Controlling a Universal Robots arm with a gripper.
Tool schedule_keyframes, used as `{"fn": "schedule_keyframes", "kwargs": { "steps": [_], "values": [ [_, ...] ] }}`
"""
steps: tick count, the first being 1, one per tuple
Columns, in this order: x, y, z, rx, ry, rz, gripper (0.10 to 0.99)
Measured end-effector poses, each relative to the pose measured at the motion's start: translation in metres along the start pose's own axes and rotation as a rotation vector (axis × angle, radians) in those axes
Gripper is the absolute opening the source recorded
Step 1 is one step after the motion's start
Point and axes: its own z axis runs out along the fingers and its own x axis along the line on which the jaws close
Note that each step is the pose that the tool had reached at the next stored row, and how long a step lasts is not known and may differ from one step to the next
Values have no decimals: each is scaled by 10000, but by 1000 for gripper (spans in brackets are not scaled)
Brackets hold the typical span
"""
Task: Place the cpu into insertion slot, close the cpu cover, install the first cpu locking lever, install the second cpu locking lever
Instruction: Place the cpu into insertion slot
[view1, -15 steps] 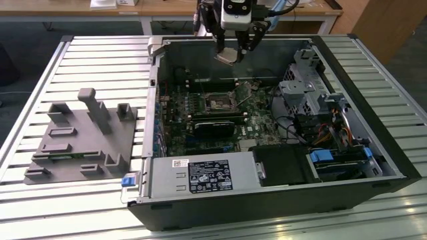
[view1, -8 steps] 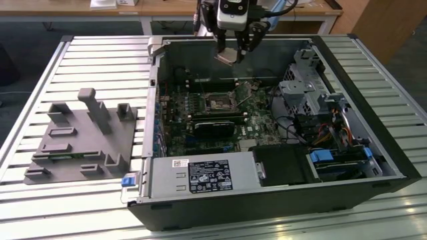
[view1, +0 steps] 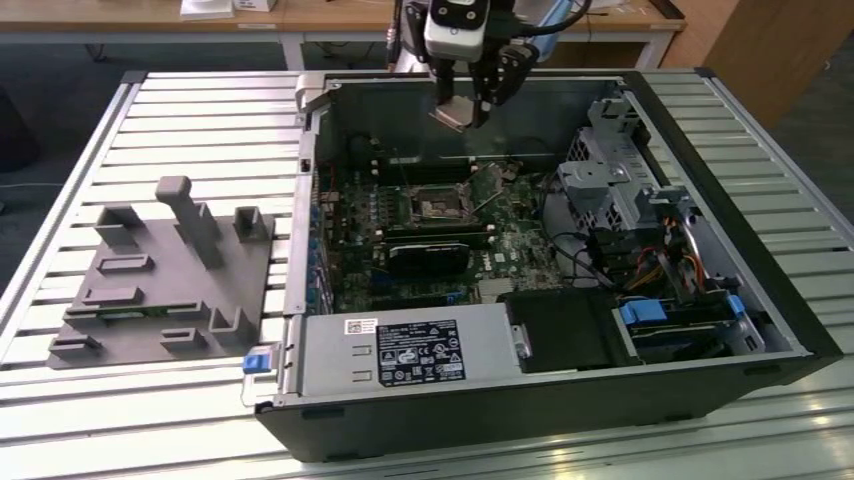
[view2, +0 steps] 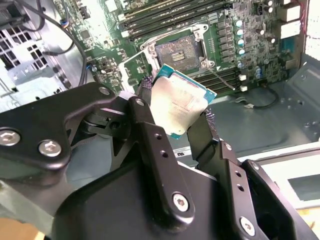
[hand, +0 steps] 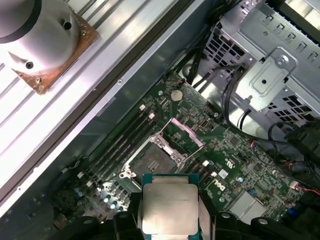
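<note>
The gripper (view1: 462, 106) is closed on the cpu (view2: 181, 105), fingers (view2: 150, 132) clamping two opposite edges. The square chip hangs tilted, silver face showing in both wrist views, above the insertion slot (view2: 179, 50), apart from it; the cpu cover (hand: 186, 136) lies swung open

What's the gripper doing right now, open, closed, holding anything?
Gripper: closed on the cpu, gripping it by its edges; the insertion slot is empty.
</note>
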Motion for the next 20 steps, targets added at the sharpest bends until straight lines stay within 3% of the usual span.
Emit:
{"fn": "schedule_keyframes", "kwargs": {
  "steps": [20],
  "values": [
    [8,5,14,-37,-212,2290,537]
  ]
}}
